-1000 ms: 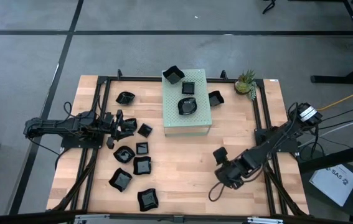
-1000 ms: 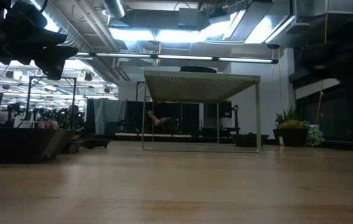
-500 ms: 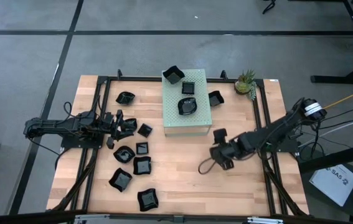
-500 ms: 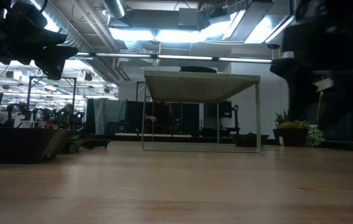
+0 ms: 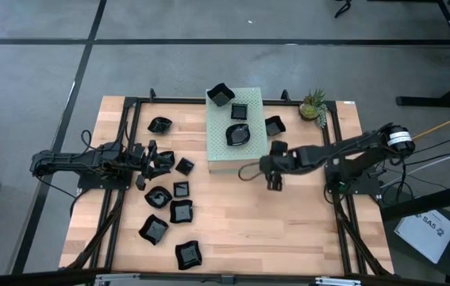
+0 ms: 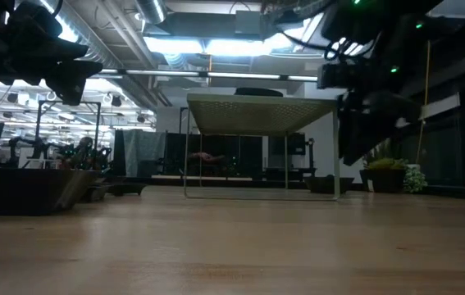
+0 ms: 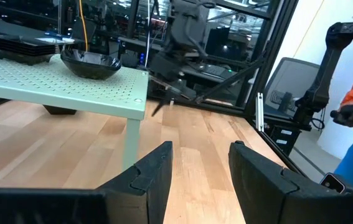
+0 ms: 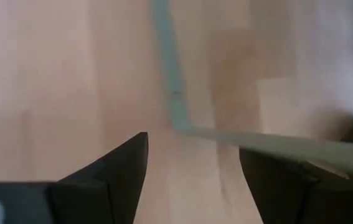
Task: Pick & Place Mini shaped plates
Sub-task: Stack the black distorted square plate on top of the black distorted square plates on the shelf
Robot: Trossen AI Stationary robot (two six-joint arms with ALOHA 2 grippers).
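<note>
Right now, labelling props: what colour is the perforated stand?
Pale green stand, clearest in the high view.

A dark arm (image 6: 367,90) hangs beside the pale green perforated box (image 6: 263,111) on the wooden table (image 6: 232,246)

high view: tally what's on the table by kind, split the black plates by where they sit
Mini shaped plates on the pale green perforated stand: 3, e.g.
Mini shaped plates on the bare wooden table: 8, e.g.
Small potted plant: 1
Total: 13 things, 11 of them plates; any plate hidden under the left arm is not counted.
</note>
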